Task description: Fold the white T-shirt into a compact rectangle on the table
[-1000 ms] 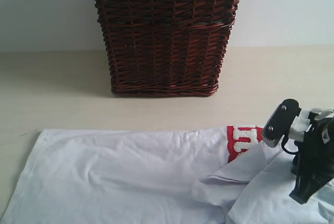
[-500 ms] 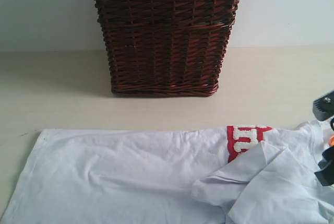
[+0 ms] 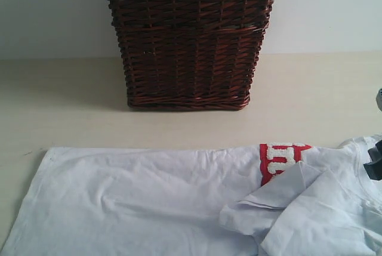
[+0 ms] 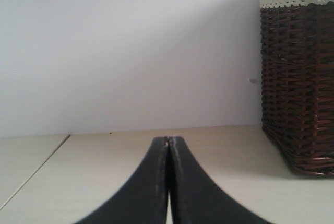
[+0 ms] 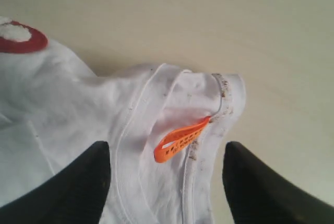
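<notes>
Exterior: saw the white T-shirt (image 3: 149, 199) spread flat on the table (image 3: 59, 107), in front of the wicker basket (image 3: 188, 41), with red band (image 3: 279, 160) showing and one flap (image 3: 280, 199) already turned in at the right.

Left wrist: found the left gripper (image 4: 168, 182) pressed closed on nothing, above bare tabletop near the basket.

Right wrist: found the right gripper (image 5: 167, 177) spread apart, empty, straddling the collar (image 5: 133, 104) and orange tag (image 5: 180, 139).

Judged as early folding, between grasps. Probably needed next: pinching the collar-side edge and carrying it across.
</notes>
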Tool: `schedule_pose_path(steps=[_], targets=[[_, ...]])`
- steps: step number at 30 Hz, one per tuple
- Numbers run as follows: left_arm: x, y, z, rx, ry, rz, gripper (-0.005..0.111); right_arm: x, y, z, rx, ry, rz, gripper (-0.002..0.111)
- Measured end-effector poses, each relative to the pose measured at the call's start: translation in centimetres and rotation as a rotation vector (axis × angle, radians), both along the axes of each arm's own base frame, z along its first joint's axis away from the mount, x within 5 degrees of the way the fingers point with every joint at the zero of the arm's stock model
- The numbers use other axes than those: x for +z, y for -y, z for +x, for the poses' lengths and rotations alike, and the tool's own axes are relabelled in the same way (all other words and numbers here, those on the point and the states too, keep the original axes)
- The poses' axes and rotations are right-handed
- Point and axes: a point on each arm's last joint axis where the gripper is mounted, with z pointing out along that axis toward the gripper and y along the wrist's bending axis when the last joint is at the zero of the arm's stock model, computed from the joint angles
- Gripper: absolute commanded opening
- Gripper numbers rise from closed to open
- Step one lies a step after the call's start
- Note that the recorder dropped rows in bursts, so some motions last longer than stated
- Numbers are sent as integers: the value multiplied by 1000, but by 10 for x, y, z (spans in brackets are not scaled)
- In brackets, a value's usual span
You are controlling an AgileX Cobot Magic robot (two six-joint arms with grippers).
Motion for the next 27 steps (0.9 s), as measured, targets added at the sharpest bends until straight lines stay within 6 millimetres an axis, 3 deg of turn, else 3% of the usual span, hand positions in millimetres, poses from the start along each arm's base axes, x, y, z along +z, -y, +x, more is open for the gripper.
schedule_pose_path(steps=[4, 8, 12, 24, 27], targets=[[0, 0, 0, 0, 0, 0, 0, -3, 1, -3, -7, -46, -6, 63], [0, 0, 0, 0, 0, 0, 0, -8, 3, -10, -17, -140, -22, 81], [0, 0, 0, 0, 0, 0, 0, -14, 5, -11, 24, -196, -82, 87], [0, 0, 0, 0, 0, 0, 0, -7, 2, 2, 81, -35, -85, 87], [0, 0, 0, 0, 0, 0, 0, -6, 2, 3, 83, -23, -83, 97]])
